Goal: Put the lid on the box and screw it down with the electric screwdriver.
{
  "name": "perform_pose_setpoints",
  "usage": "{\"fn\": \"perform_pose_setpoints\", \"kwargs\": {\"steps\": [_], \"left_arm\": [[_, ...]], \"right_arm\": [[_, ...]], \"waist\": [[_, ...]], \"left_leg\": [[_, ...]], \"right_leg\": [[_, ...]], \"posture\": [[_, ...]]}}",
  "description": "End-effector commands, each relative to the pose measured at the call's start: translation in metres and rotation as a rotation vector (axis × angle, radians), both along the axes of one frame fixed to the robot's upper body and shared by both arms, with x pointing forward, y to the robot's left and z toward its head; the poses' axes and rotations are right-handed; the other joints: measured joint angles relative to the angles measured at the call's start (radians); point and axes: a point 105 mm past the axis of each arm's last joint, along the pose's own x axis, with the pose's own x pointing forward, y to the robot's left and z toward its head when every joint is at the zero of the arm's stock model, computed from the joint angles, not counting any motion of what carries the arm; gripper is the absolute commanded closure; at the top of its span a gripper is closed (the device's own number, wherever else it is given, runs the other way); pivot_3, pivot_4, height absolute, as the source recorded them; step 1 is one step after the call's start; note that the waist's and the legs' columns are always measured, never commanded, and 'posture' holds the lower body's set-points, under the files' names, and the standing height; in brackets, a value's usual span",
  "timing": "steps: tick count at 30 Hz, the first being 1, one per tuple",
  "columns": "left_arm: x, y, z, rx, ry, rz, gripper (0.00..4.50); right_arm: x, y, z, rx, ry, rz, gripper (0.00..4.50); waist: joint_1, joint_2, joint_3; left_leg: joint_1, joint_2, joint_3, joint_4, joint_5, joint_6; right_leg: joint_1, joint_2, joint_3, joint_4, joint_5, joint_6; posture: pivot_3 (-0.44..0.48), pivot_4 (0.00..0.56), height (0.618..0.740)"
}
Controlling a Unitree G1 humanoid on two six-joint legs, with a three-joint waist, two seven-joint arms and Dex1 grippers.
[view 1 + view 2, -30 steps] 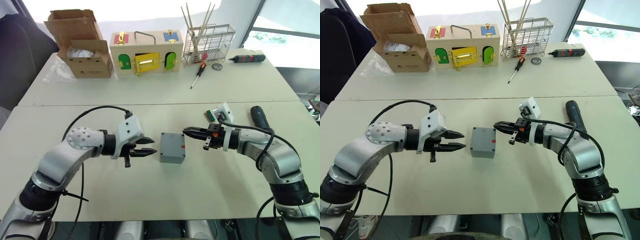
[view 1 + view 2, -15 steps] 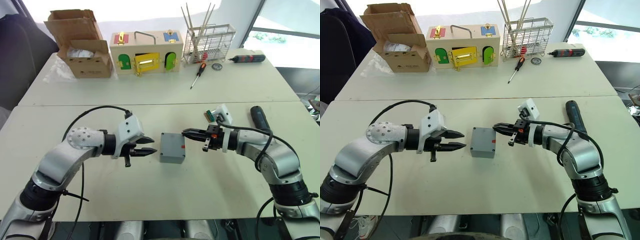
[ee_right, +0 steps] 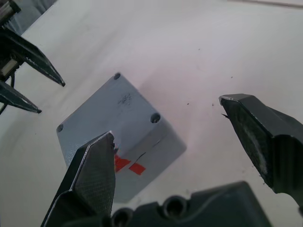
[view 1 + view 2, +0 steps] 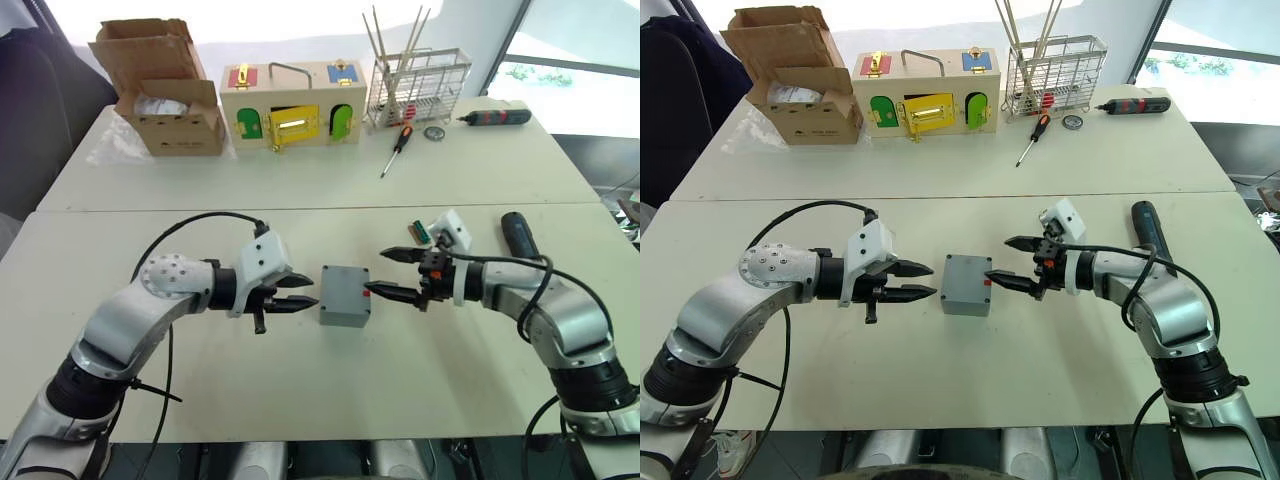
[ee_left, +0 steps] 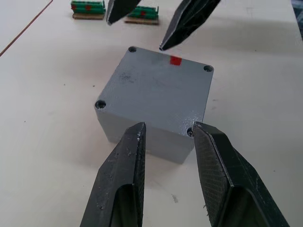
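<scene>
- Near table (image 4: 300, 390): the grey box (image 4: 345, 296) at its centre, the black electric screwdriver (image 4: 520, 236) far right.
- Far table (image 4: 300, 170): cardboard box (image 4: 165, 90) left, wooden box (image 4: 290, 103) centre, wire rack (image 4: 418, 88), orange-handled screwdriver (image 4: 395, 150), black-and-red tool (image 4: 495, 117) right.

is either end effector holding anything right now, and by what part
Nothing is held. The left end effector and the right end effector are both open, one on each side of the box, gripping nothing.

Two pale tables (image 4: 300, 390) pushed together, bright window (image 4: 575, 40) at far right, daylight washing the back edge
</scene>
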Motion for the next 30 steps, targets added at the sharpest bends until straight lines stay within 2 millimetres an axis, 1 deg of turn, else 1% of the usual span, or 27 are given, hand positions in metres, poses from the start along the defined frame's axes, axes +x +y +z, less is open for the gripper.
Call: {"fn": "perform_pose_setpoints", "kwargs": {"steps": [1,2,4,5,7,8,11,13,15,17,18,20,25,28,30], "left_arm": [[-0.004,-0.012,0.023,-0.086,-0.047,-0.065,2.97],[-0.005,-0.015,0.026,-0.103,-0.05,-0.08,2.97],[-0.007,-0.023,0.031,-0.124,-0.06,-0.112,2.97],[-0.007,-0.026,0.031,-0.127,-0.063,-0.12,2.97],[-0.009,-0.035,0.033,-0.125,-0.084,-0.147,2.97],[-0.009,-0.038,0.033,-0.125,-0.091,-0.155,2.97],[-0.014,-0.047,0.031,-0.111,-0.124,-0.2,2.97],[-0.015,-0.053,0.029,-0.107,-0.137,-0.209,2.97],[-0.015,-0.057,0.026,-0.11,-0.144,-0.212,2.97],[-0.019,-0.064,0.023,-0.117,-0.152,-0.224,2.97],[-0.022,-0.069,0.021,-0.123,-0.156,-0.233,2.97],[-0.028,-0.074,0.021,-0.136,-0.162,-0.244,2.97],[-0.041,-0.082,0.021,-0.154,-0.165,-0.251,2.97],[-0.049,-0.084,0.021,-0.159,-0.16,-0.254,2.97],[-0.05,-0.084,0.021,-0.157,-0.161,-0.246,2.97]], "right_arm": [[0.003,-0.031,0.057,0.029,-0.081,-0.055,0.34],[0.004,-0.042,0.065,0.004,-0.084,-0.08,0.16],[0.01,-0.069,0.081,-0.066,-0.096,-0.158,0.16],[0.012,-0.077,0.085,-0.085,-0.094,-0.178,0.16],[0.017,-0.104,0.094,-0.166,-0.068,-0.269,0.16],[0.019,-0.113,0.097,-0.19,-0.059,-0.3,0.16],[0.015,-0.156,0.082,-0.324,0.158,-0.454,0.16],[0.012,-0.175,0.073,-0.377,0.263,-0.522,0.16],[0.005,-0.178,0.062,-0.366,0.394,-0.516,0.16],[0.002,-0.185,0.046,-0.367,0.525,-0.545,0.16],[0.002,-0.19,0.038,-0.369,0.583,-0.573,0.16],[0.006,-0.196,0.029,-0.372,0.656,-0.631,0.16],[0.017,-0.211,0.017,-0.45,0.715,-0.713,0.16],[0.017,-0.217,0.01,-0.491,0.745,-0.724,0.16],[0.016,-0.219,0.004,-0.513,0.769,-0.726,0.16]], "waist": [[0.005,0.0,0.0],[0.008,0.0,0.0],[0.016,0.0,0.0],[0.018,0.0,0.0],[0.017,0.0,0.0],[0.017,0.0,0.0],[0.017,0.0,0.0],[0.016,0.0,0.0],[0.016,0.0,0.0],[0.012,0.0,0.0],[0.011,0.001,0.0],[0.009,0.001,0.0],[0.004,0.001,0.0],[0.008,0.001,0.0],[0.011,0.001,0.0]], "left_leg": [[0.0,0.0,0.0,0.0,0.0,0.0],[0.0,0.0,0.0,0.0,0.0,0.0],[0.0,0.0,0.0,0.0,0.0,0.0],[0.0,0.0,0.0,0.0,0.0,0.0],[0.0,0.001,0.0,0.0,0.0,0.0],[0.0,0.0,0.001,0.0,0.0,0.0],[0.0,0.0,0.002,0.0,0.0,0.0],[0.0,0.001,0.002,0.0,0.0,0.0],[0.0,0.001,0.003,0.0,0.0,0.001],[0.0,0.001,0.003,0.0,0.0,0.001],[0.0,0.001,0.003,0.0,0.0,0.001],[0.0,0.0,0.003,0.0,0.0,0.001],[-0.001,0.0,0.003,-0.001,0.0,0.0],[-0.001,0.0,0.003,0.0,0.0,0.0],[-0.001,0.0,0.003,0.0,0.0,0.0]], "right_leg": [[0.0,0.0,0.0,0.0,0.0,0.0],[0.0,0.0,0.0,0.0,0.0,0.0],[0.0,0.0,0.0,-0.001,0.0,0.0],[0.0,0.0,0.0,-0.001,0.0,0.0],[0.001,0.0,0.0,-0.001,0.0,0.0],[0.001,0.0,0.0,-0.001,0.0,0.0],[0.001,0.0,0.001,-0.001,0.0,0.0],[0.0,0.0,0.001,-0.001,0.0,0.0],[0.0,0.0,0.001,-0.002,0.0,0.0],[0.0,0.0,0.001,-0.002,0.0,0.0],[0.0,0.0,0.001,-0.002,0.0,0.0],[0.0,0.0,0.001,-0.002,0.0,0.0],[-0.002,0.0,0.002,-0.001,0.0,0.0],[-0.002,0.0,0.002,-0.001,0.0,0.0],[-0.002,0.0,0.002,-0.001,0.0,0.0]], "posture": [[0.0,0.15,0.73],[0.0,0.15,0.73],[0.0,0.15,0.73],[0.0,0.15,0.73],[0.0,0.15,0.73],[0.0,0.15,0.73],[0.0,0.15,0.73],[0.0,0.15,0.73],[0.0,0.15,0.73],[0.0,0.15,0.73],[0.0,0.15,0.73],[0.0,0.15,0.73],[0.0,0.15,0.73],[0.0,0.15,0.73],[0.0,0.15,0.73]]}}
